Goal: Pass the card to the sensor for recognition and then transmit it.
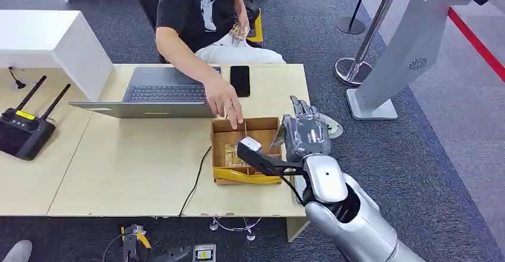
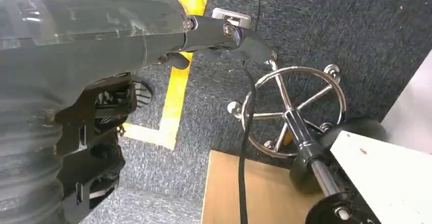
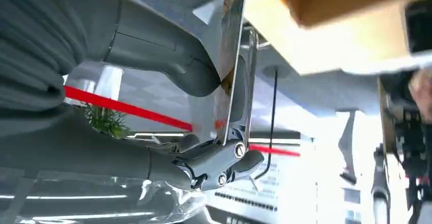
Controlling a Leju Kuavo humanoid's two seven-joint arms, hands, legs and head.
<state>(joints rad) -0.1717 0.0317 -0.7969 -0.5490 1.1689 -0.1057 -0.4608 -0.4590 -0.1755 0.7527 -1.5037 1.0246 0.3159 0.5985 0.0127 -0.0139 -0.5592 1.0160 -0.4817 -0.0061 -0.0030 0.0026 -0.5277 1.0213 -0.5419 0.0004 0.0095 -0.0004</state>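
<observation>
The card point(image 3: 232, 56), seen edge-on from the wrist camera, stood pinched between the thick thumb and the darker fingers point(image 3: 244, 112) of the right robot hand point(image 1: 305, 136), which hovered over the right end of the counter point(image 1: 137, 167), just beside an open cardboard box point(image 1: 221, 132) set near the counter's front right corner. By the look of it the pick-up was done: the card was in the grip and clear of the box, while the presentation to the sensor and the handover were yet to come. The tall grey kiosk point(image 1: 411, 41) on the carpet beyond the counter's right edge may be the reader, though that could not be confirmed. A seated person point(image 1: 196, 6) at the far edge reached one hand point(image 1: 225, 102) to the box's rim, beside a laptop point(image 1: 158, 92) and a black phone point(image 1: 240, 80). The left robot hand point(image 2: 153, 35) hung low over the floor near a chair base point(image 2: 293, 112); it appeared to hold nothing, but whether its fingers were spread or curled could not be told.
</observation>
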